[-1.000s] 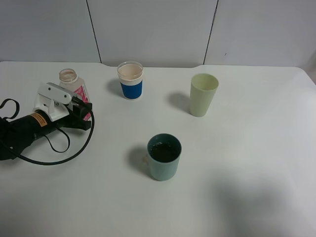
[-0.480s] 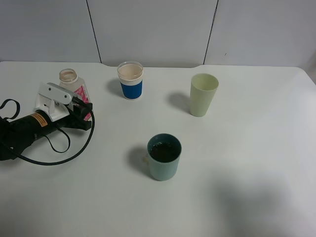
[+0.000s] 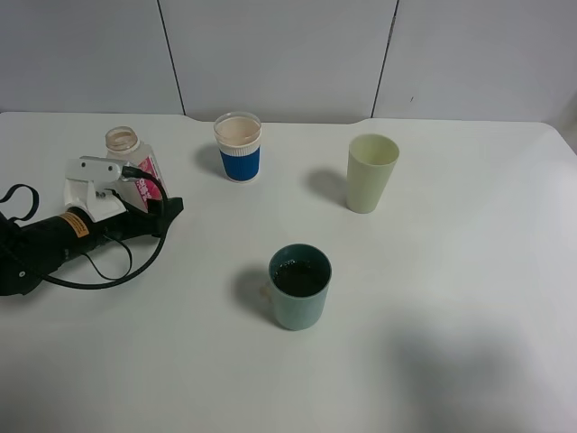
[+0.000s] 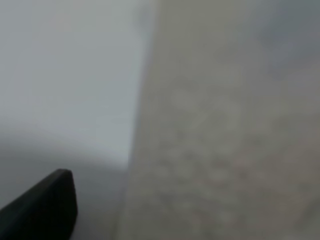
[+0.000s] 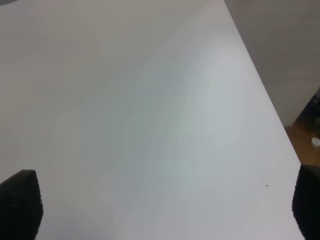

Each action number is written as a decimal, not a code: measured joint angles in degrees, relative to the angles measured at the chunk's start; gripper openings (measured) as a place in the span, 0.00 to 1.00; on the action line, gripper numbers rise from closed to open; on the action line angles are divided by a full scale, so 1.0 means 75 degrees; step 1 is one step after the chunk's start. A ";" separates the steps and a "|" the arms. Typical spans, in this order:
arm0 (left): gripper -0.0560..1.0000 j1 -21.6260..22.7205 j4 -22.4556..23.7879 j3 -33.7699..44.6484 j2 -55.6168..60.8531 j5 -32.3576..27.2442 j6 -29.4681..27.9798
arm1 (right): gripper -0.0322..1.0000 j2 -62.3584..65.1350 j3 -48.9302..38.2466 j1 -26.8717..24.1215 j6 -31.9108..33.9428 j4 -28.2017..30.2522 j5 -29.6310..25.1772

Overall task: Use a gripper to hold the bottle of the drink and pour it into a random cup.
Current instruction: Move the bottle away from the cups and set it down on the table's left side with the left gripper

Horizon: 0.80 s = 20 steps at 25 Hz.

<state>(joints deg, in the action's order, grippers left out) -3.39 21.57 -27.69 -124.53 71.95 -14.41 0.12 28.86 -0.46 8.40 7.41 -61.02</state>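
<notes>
The bottle stands upright at the table's far left, capless, its pink label showing. My left gripper lies around it, jaws spread, with its black fingers apart, so it is open. The left wrist view is blurred; only a black fingertip and a pale surface show. The teal cup stands near the middle with the dark drink inside. My right gripper is open over bare table and is absent from the exterior high view.
A white cup with a blue sleeve stands at the back, and a taller pale yellow-green cup to its right. A black cable loops on the white table by the left arm.
The left gripper's jaws have spread apart at the bottle, where they were mostly shut before. The bottle stays upright. The cups have not moved.
</notes>
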 joint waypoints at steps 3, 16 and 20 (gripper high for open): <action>0.83 0.0000 -0.0029 0.0000 0.0195 -0.0179 -0.0316 | 1.00 0.0000 0.0000 0.0000 0.0000 0.0000 0.0000; 0.91 0.0000 -0.0233 0.0014 0.1723 -0.0246 -0.0791 | 1.00 0.0000 0.0000 0.0000 0.0000 0.0000 0.0000; 0.91 0.0000 -0.0292 0.0048 0.2311 -0.0246 -0.0971 | 1.00 0.0000 0.0000 0.0000 0.0000 0.0000 0.0000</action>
<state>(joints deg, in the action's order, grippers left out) -3.39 19.38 -27.33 -107.20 70.10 -21.69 0.12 28.86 -0.46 8.40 7.41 -61.02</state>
